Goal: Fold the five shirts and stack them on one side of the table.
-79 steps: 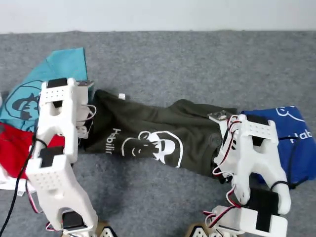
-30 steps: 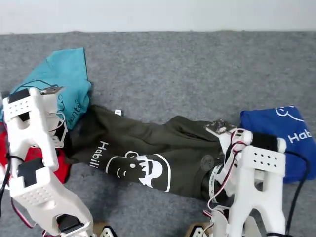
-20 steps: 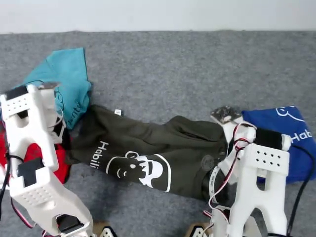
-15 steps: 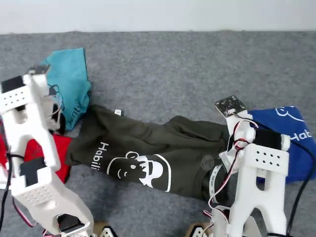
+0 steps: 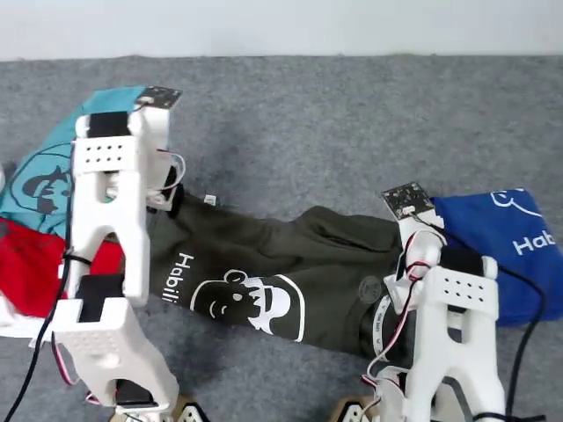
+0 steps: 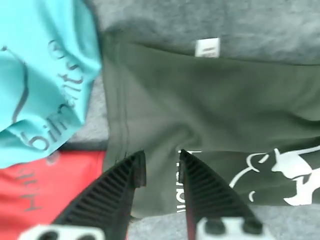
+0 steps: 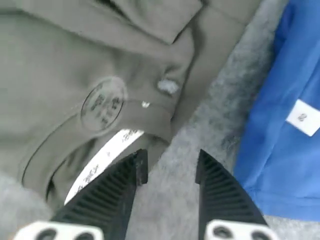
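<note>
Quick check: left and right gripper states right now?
Left gripper: open, holding nothing, over the olive shirt.
Right gripper: open, holding nothing.

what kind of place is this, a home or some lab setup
Most likely a robot test bench, not a home. The left arm and the right arm stand at a table covered in grey felt, with an olive shirt, a blue shirt and a teal shirt laid out, and a white wall behind.

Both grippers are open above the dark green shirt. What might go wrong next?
The left gripper hangs at the edge of the dark green shirt, beside the red shirt; it may pinch both. The right gripper is over the grey table between that shirt and the blue shirt, so it may grasp nothing, or catch the blue one.
</note>
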Motion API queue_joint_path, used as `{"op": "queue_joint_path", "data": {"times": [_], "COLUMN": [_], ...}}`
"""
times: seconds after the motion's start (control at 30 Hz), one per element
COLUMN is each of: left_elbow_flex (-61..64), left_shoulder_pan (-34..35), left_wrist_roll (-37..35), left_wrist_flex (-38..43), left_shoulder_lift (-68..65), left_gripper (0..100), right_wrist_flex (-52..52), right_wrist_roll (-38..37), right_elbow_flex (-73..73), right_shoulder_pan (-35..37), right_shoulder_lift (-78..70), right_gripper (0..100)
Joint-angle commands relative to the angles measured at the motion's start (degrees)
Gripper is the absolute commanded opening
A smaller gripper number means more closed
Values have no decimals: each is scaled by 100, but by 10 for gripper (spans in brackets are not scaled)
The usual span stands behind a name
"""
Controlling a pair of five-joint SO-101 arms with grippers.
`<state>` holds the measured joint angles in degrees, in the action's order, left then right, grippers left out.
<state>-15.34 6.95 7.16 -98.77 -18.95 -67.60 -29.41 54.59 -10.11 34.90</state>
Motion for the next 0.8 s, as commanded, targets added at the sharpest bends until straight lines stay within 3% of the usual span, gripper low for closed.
{"op": "queue_joint_path", "data": {"times": [0.0,0.3,0.77], "left_elbow_flex": [-198,-189,48], "left_shoulder_pan": [-62,-70,-35], "left_wrist_roll": [-53,-53,-53], "left_wrist_flex": [-79,-158,-141], "left_shoulder_lift": [273,273,264], "left_gripper": [119,119,119], "right_wrist_flex": [576,1138,1613], "right_wrist_roll": [202,220,193], "right_elbow_flex": [149,246,255], "right_shoulder_pan": [-13,655,673], "right_shoulder_lift": [48,-681,-1807], "right_gripper": [184,145,123]}}
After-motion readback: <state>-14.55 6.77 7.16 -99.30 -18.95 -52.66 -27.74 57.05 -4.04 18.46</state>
